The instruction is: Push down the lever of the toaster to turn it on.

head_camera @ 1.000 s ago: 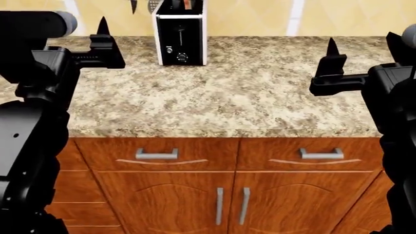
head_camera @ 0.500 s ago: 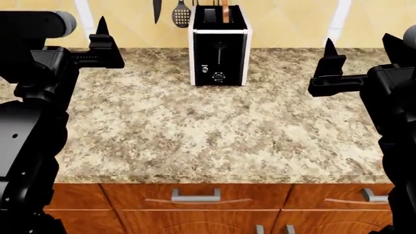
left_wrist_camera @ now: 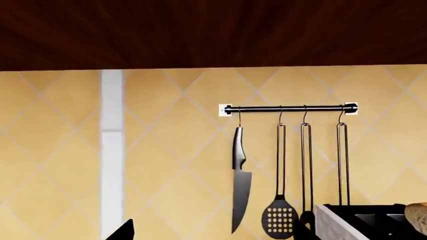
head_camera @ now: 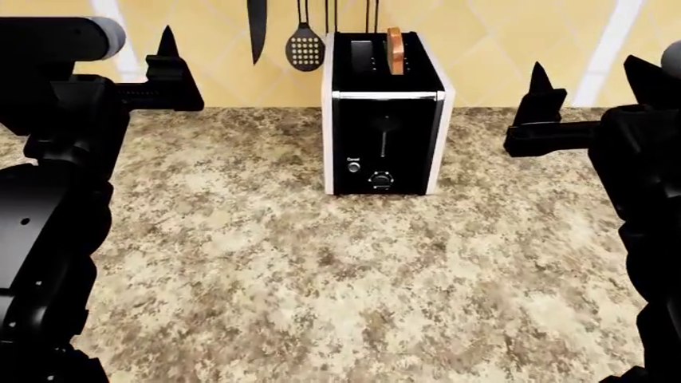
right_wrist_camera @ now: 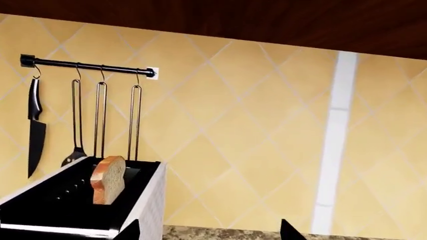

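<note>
The toaster [head_camera: 388,120] stands upright at the back middle of the granite counter [head_camera: 319,279], black front panel facing me. The lever [head_camera: 385,122] sits near the top of its vertical slot, above the small button [head_camera: 355,167] and the round dial [head_camera: 382,179]. A slice of bread [head_camera: 395,40] stands in the right slot. My left gripper [head_camera: 167,48] is raised at the far left, open and empty. My right gripper [head_camera: 540,80] is raised to the right of the toaster, open and empty. The right wrist view shows the toaster's top [right_wrist_camera: 80,200] and the bread [right_wrist_camera: 108,180].
A knife [head_camera: 255,28], a slotted spatula [head_camera: 305,44] and other utensils hang from a rail [left_wrist_camera: 287,108] on the yellow tiled wall behind the toaster. A dark wood upper cabinet [left_wrist_camera: 213,30] hangs overhead. The counter spreads in front of the toaster.
The view has closed in on the counter: the toaster is larger and lower in the head view, and the cabinet fronts have dropped out of sight. Both arms hold the same pose.
</note>
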`<state>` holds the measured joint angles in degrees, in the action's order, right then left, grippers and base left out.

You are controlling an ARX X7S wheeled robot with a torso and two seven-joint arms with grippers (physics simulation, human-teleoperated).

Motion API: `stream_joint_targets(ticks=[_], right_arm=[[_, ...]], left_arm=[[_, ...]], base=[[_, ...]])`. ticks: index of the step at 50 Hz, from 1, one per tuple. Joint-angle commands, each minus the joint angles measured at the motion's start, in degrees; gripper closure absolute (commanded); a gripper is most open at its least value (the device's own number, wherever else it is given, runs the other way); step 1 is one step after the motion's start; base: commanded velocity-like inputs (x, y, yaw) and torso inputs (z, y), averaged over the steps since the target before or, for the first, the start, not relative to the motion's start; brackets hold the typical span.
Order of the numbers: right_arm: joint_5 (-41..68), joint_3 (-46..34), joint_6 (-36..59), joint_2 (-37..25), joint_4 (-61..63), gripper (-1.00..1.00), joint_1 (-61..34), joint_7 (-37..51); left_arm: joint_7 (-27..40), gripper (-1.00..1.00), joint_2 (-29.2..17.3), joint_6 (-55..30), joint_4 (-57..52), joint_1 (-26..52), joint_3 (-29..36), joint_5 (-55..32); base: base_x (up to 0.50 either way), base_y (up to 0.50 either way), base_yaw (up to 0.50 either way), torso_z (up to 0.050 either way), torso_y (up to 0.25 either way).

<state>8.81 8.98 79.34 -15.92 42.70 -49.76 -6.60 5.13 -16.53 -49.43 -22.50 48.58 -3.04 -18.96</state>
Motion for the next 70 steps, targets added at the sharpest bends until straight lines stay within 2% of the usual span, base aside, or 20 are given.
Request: stream_joint_targets(ticks=[1,12,20,22,26,28,41,47,60,70], right_arm=[[0.34,-0.18,-0.06,-0.09,-0.03,-1.0,-0.15,0.05],[0.38,-1.89,1.92,-1.13,1.08,-1.0,-1.04,0.62],[2.86,-3.95,10.54,-1.71,4.7,-1.0,-3.52,0.2],[8.63,-3.42,10.63,-1.83,4.49,-1.0,-2.8,3.71],[27.45,-1.36,10.6,-3.62,2.57,-1.0,-2.81,18.08],[30.46,-1.23,10.45,-3.62,1.61,-1.0,-2.69,21.16],[33.38,-3.06,9.51,-0.46,-5.65,-1.0,-3.22,25.09],[31.54,-3.57,8.19,1.52,-8.66,-1.0,-4.02,28.88],[30.72,-0.85,6.4,6.51,-13.02,-1.0,-4.48,33.56],[32.24,0.97,7.33,7.61,-14.16,-1.0,-5.1,35.06]], left_arm=[[0.23,-1.0,-0.09,0.04,0.18,0.03,0.06,-0.27],[0.47,-1.0,-0.29,-0.06,0.08,0.05,0.04,-0.53],[0.71,-1.0,-0.26,0.06,0.26,0.19,0.23,-0.58],[0.76,-1.0,-0.29,0.01,0.26,0.22,0.17,-0.67],[0.83,-1.0,-0.34,-0.07,0.26,0.29,0.08,-0.83],[0.87,-1.0,-0.35,-0.08,0.31,0.32,0.08,-0.88],[1.02,-1.0,-0.62,-0.07,0.34,0.18,-0.08,-1.27],[1.25,-1.0,-0.69,0.05,0.68,0.32,-0.16,-1.26],[1.45,-1.0,-0.79,-0.18,0.92,0.48,-0.42,-1.78],[1.58,-1.0,-0.97,-0.1,0.67,0.26,-0.44,-2.05]], base=[[0.0,0.0,0.0,0.0,0.012],[0.0,0.0,0.0,0.0,0.0],[0.0,0.0,0.0,0.0,0.0],[0.0,0.0,0.0,0.0,0.0],[0.0,0.0,0.0,0.0,0.0],[0.0,0.0,0.0,0.0,0.0],[0.0,0.0,0.0,0.0,0.0],[0.0,0.0,0.0,0.0,0.0],[0.0,0.0,0.0,0.0,0.0],[0.0,0.0,0.0,0.0,0.0]])
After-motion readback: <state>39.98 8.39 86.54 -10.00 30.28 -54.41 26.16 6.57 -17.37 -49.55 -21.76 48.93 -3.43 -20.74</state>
